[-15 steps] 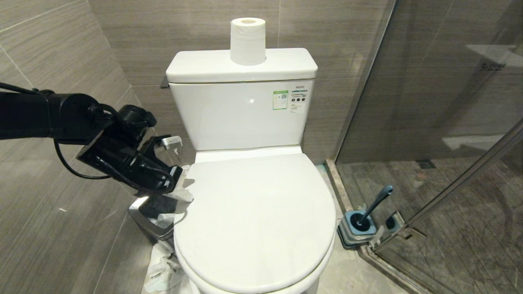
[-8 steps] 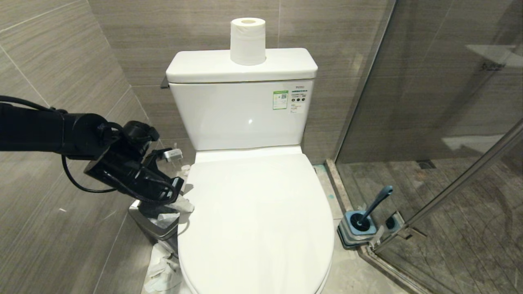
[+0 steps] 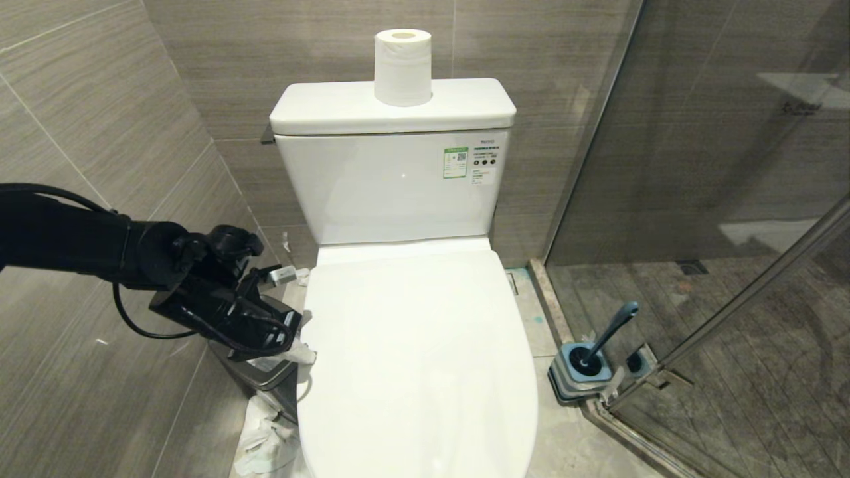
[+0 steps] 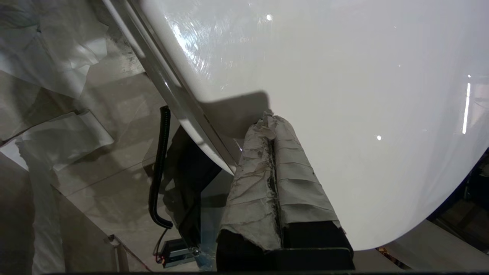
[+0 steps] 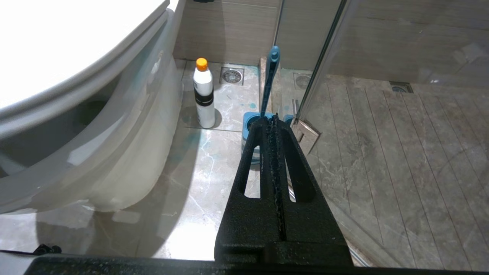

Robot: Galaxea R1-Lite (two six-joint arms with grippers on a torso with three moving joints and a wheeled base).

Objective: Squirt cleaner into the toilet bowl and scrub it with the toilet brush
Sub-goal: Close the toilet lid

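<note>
The partly raised lid [image 3: 412, 358] is over the toilet bowl. The left tool [image 4: 272, 126], pressed shut and empty, sits at its edge. The right tool [image 5: 272, 122] is shut, empty, facing the blue toilet brush.

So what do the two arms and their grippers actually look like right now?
The left arm is matte black with a thick round forearm and a thin black cable looping beneath it. The left gripper has fingers wrapped in creased, grubby pale tape. The right gripper is bare, rough black, each finger with a long slot cut through.

Left end effector [image 4: 272, 126], tape-wrapped fingers [image 4: 294, 183] pressed together, sits at the rim of the glossy white toilet lid [image 4: 324, 76], above tiled floor [image 4: 114, 126].
</note>
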